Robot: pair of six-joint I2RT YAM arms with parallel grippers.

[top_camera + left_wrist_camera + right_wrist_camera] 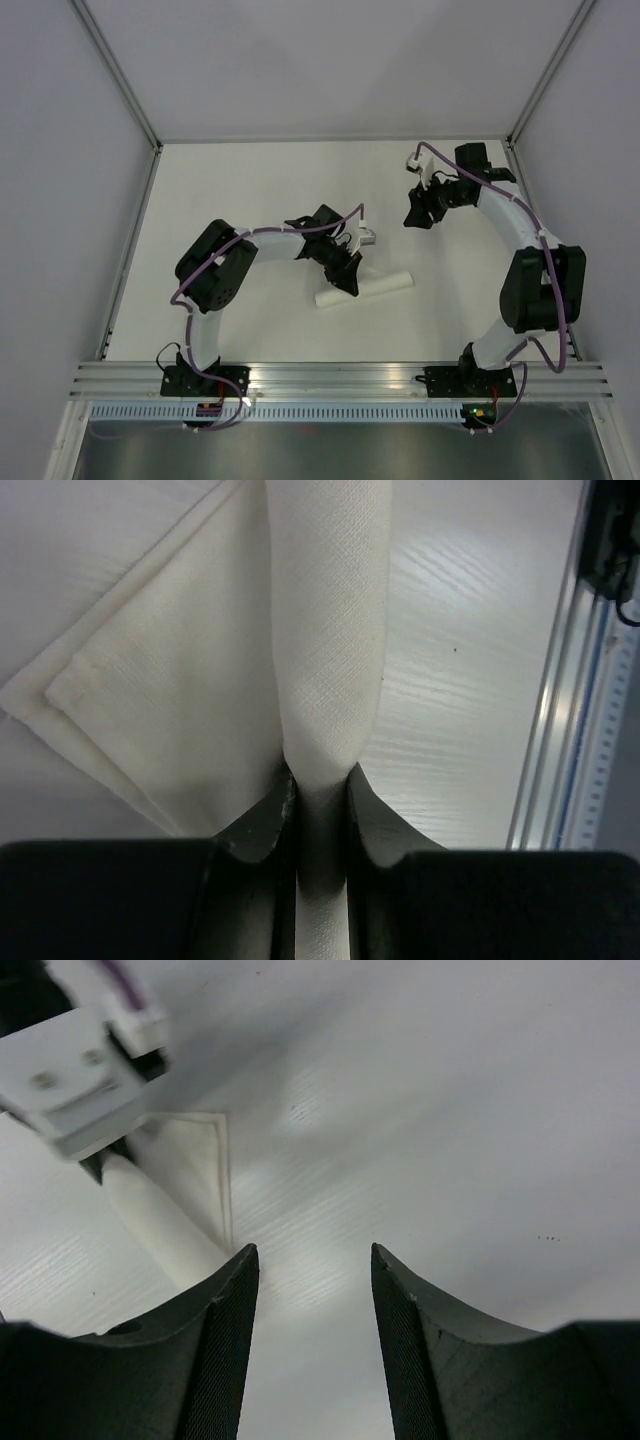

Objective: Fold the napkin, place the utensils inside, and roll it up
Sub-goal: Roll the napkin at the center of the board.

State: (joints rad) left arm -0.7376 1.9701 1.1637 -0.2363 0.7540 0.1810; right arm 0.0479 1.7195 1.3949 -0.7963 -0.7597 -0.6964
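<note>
The white napkin (385,284) lies mid-table, mostly rolled into a tube. My left gripper (345,278) is shut on the roll's left part. In the left wrist view the roll (330,630) is pinched between the two black fingers (255,825), and a flat, layered part of the napkin (170,690) spreads to its left. My right gripper (418,215) is open and empty, held above bare table at the back right, apart from the napkin. Its wrist view shows the roll (160,1215) beyond the left finger (225,1320). No utensils show; any inside the roll are hidden.
A metal rail (340,378) runs along the table's near edge and also shows in the left wrist view (560,730). Grey walls with a metal frame (125,80) close in the table at the left, back and right.
</note>
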